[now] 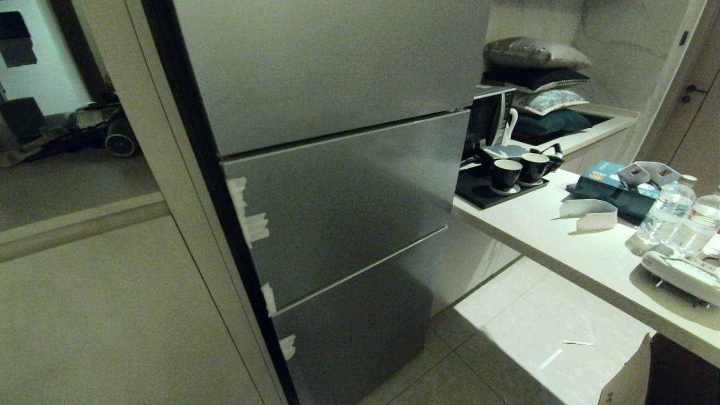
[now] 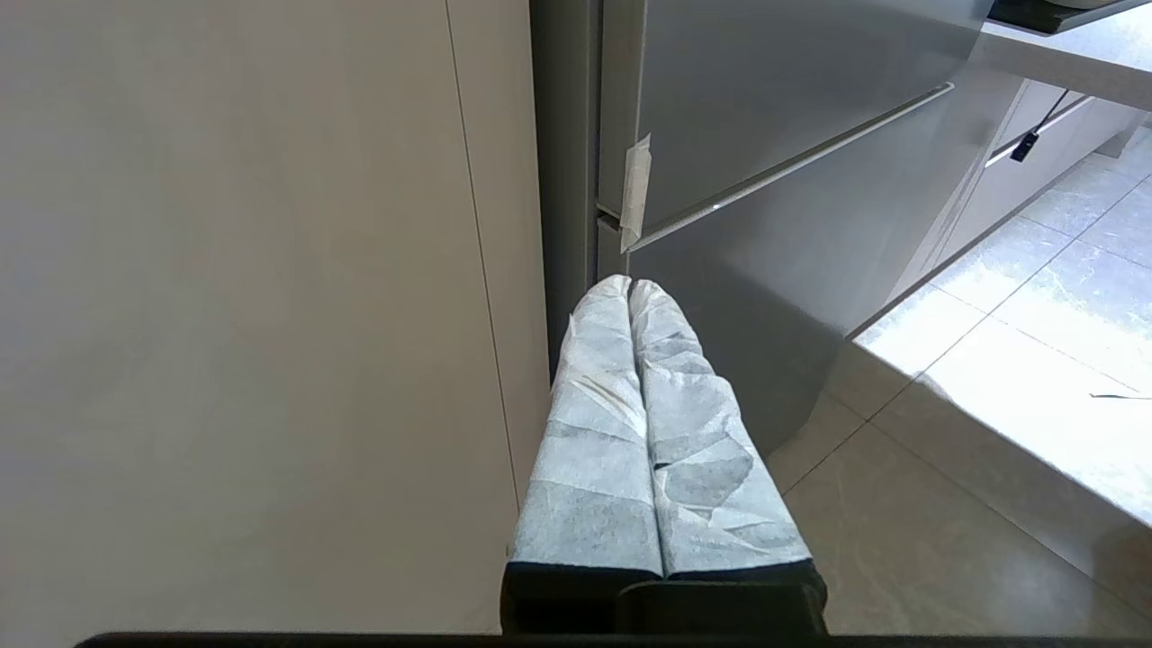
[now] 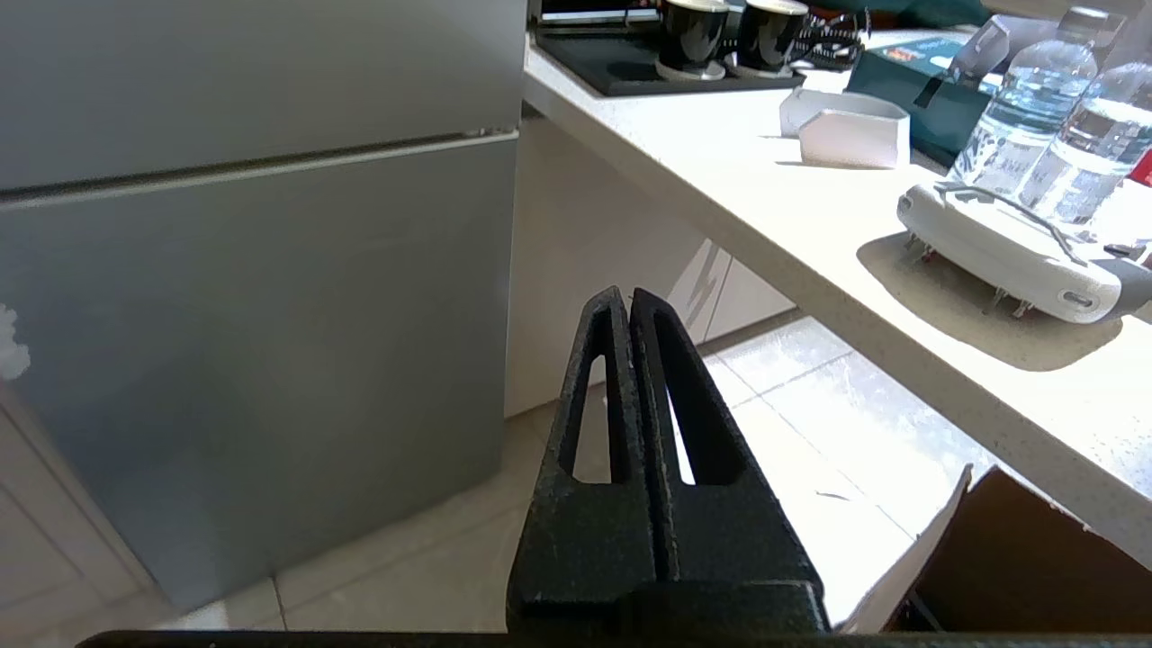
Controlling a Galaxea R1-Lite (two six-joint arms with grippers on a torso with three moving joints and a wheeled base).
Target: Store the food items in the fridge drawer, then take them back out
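In front of both tools stands the fridge (image 1: 337, 185), every one of its grey fronts pushed shut, so the fridge drawer and the food items are nowhere to be seen; whether the pieces lie inside or somewhere out of view cannot be told. The left tool (image 2: 630, 286), its fingers wrapped in pale padding, is clenched on nothing and points at the seam where the fridge meets the tall cabinet panel (image 2: 252, 306), just below a scrap of white tape (image 2: 635, 193). The right tool (image 3: 627, 297) is likewise clenched and empty, with the lower fridge front off to one side of it and the bench (image 3: 810, 234) off to the other, carrying two cups (image 3: 720, 36), water bottles (image 3: 1017, 126) and a white device (image 3: 999, 247). Nothing green or brownish-orange shows on that bench but a teal-green box. Judging by this, either the whole job is finished with the fridge closed up, or no drawer has been pulled yet; the pictures alone do not settle which
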